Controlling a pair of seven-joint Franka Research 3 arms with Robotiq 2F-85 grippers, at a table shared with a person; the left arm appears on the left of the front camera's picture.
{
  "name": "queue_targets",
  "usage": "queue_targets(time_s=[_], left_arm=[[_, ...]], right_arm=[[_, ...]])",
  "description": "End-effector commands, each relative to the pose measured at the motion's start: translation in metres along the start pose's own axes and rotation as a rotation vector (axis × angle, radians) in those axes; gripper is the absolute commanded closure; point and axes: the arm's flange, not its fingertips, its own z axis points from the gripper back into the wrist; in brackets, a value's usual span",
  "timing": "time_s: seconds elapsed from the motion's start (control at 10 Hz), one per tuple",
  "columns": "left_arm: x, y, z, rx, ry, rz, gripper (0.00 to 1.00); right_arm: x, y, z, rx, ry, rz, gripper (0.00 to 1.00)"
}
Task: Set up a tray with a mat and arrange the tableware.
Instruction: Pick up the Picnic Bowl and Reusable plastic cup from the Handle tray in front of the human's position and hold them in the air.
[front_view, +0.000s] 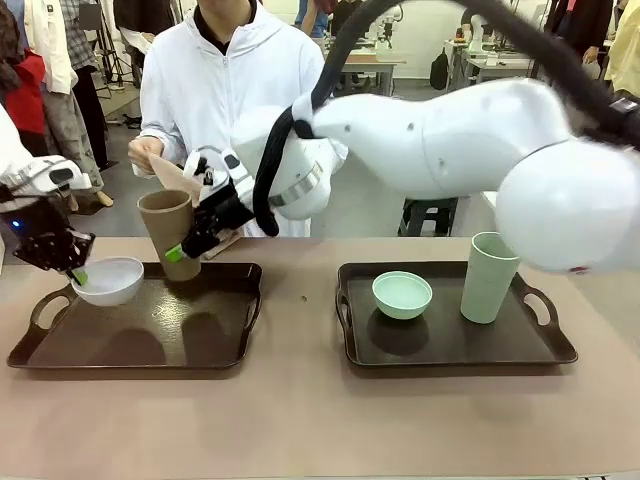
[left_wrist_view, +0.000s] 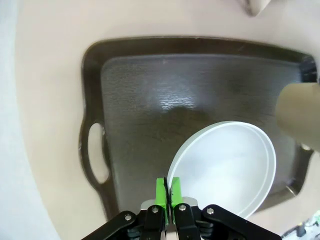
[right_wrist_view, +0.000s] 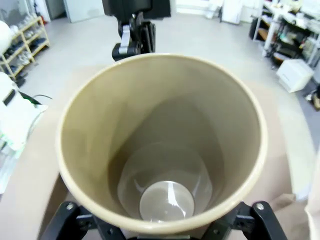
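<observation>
- Front view: the left pincer is clamped on the rim of the white bowl at the left end of the left tray. A rim pinch suits a shallow bowl too broad to span.
- The right arm reaches across the middle. Its right pincer is at the side of the brown cup, which is tilted at that tray's far edge, just beside the bowl. It grips the cup.
- On the right tray the mint bowl and pale green cup stand side by side, apart. That is probably the layout the left tray should copy.
- Across the counter, a person's hand holds a tan sheet behind the cup.
- Left wrist view: the green pads are pressed together on the bowl's rim, and the bowl tilts over a corner of the tray. Whether it touches the tray is unclear. The cup is at the right edge.
- Right wrist view: the camera looks straight into the cup's mouth. Black linkages spread toward both bottom corners, but the rim hides the fingertips that hold the cup.
</observation>
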Motion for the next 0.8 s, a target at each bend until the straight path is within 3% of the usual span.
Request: queue_targets(time_s=[0.0, 0.4, 0.7], left_arm=[[-0.015, -0.004, 0.053, -0.011, -0.059, -0.011, 1.00], [-0.034, -0.026, 0.143, 0.036, -0.159, -0.058, 1.00], [-0.044, -0.033, 0.176, 0.071, -0.175, -0.049, 1.00]], right_arm=[[0.027, 0.044, 0.049, -0.069, 0.043, 0.002, 0.30], [0.084, 0.098, 0.100, -0.159, 0.073, 0.028, 0.30], [0.092, 0.124, 0.115, -0.193, 0.074, -0.005, 0.30]])
